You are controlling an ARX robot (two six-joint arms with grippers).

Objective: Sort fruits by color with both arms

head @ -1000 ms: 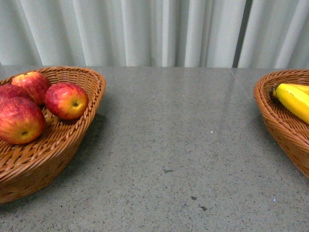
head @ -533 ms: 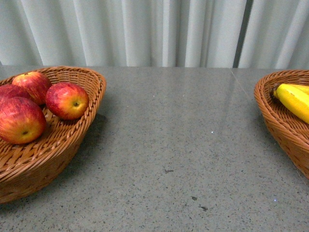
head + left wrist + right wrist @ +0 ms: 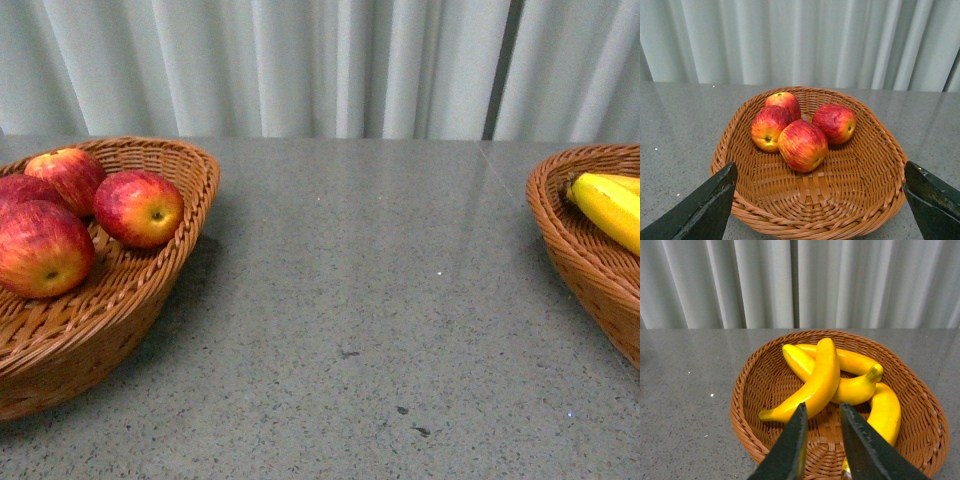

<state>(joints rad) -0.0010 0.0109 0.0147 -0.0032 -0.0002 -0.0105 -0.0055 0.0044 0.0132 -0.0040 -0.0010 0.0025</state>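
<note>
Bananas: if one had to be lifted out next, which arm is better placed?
Right, probably. Its gripper hangs over the basket of bananas, jaws nearly shut, empty. The left gripper, wide open, faces the apples.

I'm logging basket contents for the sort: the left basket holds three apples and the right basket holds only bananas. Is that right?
Not quite: the left basket holds four apples, not three. The left wrist view shows all four clustered together; in the front view one is largely hidden behind the others. The rest stands: the right basket holds only bananas, as the right wrist view shows.
</note>
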